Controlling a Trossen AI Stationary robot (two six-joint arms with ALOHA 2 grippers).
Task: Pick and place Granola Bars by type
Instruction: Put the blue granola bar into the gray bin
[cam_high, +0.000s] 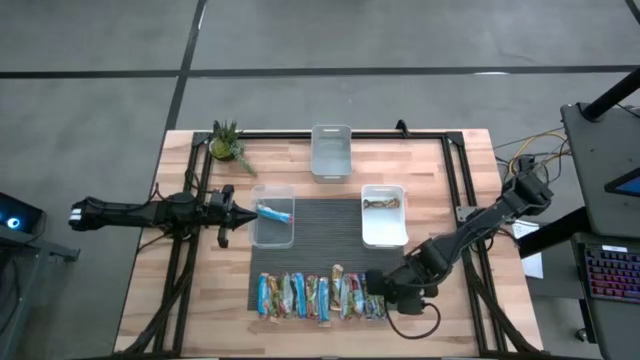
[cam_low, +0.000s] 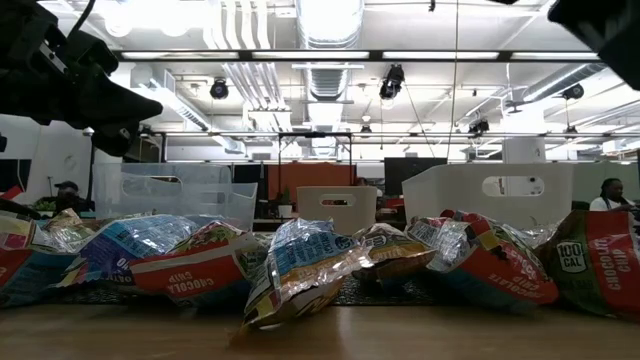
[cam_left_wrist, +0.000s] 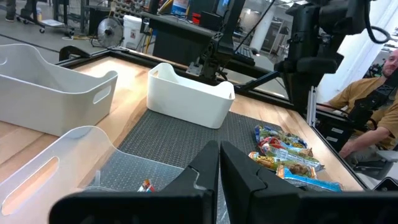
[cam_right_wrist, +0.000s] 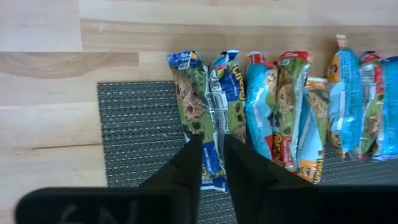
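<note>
Several granola bars (cam_high: 320, 296) in blue, green and red wrappers lie side by side in a row on the near part of the black mat (cam_high: 330, 225). My right gripper (cam_right_wrist: 212, 149) hangs over the row's right end (cam_high: 378, 292), pointing down. Its fingers stand a little open above the two end bars (cam_right_wrist: 208, 102) and touch nothing that I can see. My left gripper (cam_high: 232, 212) waits shut at the table's left, beside a clear bin (cam_high: 272, 232) holding a blue bar (cam_high: 275, 212). A white bin (cam_high: 383, 232) holds a brown bar (cam_high: 382, 203).
A grey bin (cam_high: 331, 150) stands at the far middle and a small potted plant (cam_high: 228, 143) at the far left. Black frame rails (cam_high: 455, 180) run along the table's sides. Bare wood lies to the left and right of the mat.
</note>
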